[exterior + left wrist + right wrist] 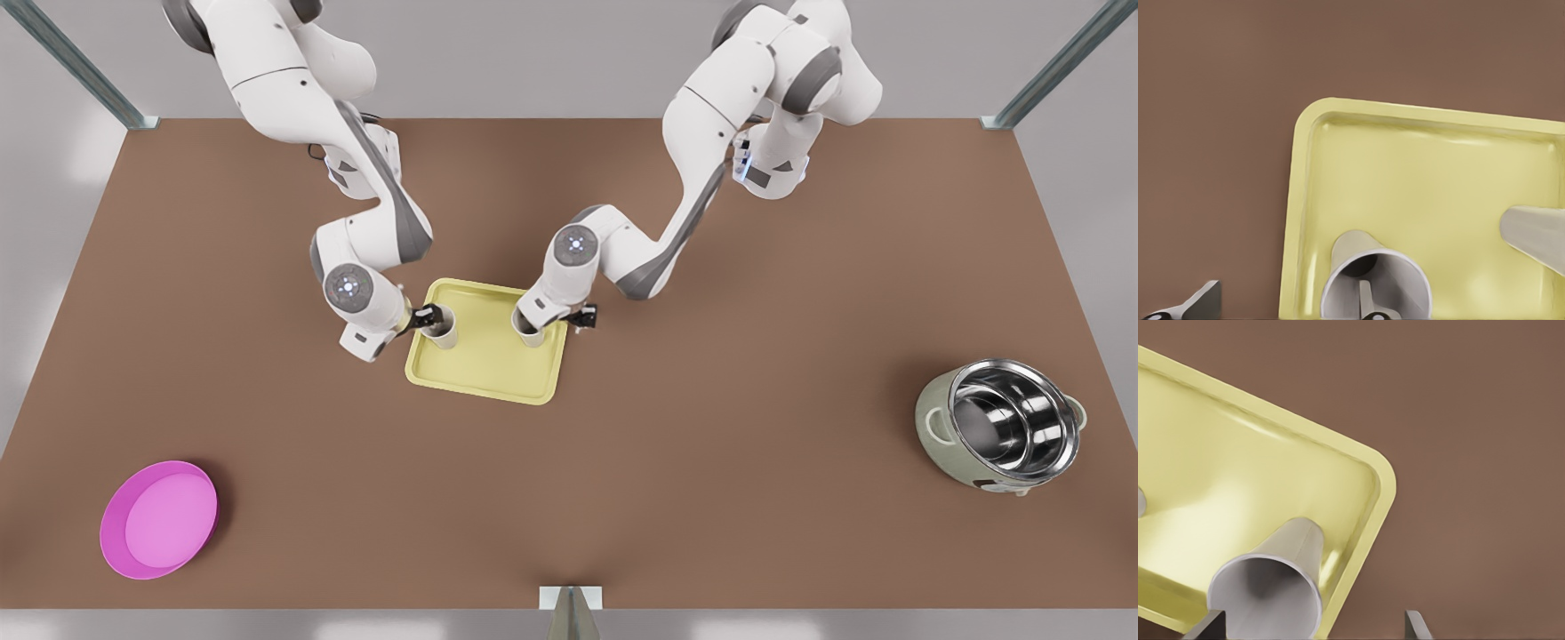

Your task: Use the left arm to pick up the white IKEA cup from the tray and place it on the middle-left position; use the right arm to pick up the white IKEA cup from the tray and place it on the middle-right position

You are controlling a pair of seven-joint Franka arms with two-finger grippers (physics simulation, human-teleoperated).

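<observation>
The pale yellow tray (484,369) lies mid-table with two white cups standing on it. My left gripper (418,320) is at the cup (444,333) on the front view's left. In the left wrist view that cup (1391,273) has one finger (1368,303) reaching into its mouth, while the other finger (1201,303) hangs outside the tray (1338,133); the gripper (1288,303) is open. My right gripper (553,320) is low at the other cup (529,333). In the right wrist view the cup (1278,577) stands between wide-open fingers (1418,627), close to one of them.
A round magenta dish (158,520) sits near the front left corner of the brown table (711,444). A green cooker with a steel pot (1005,427) stands at the front view's right. The second cup (1535,237) lies farther along the tray in the left wrist view.
</observation>
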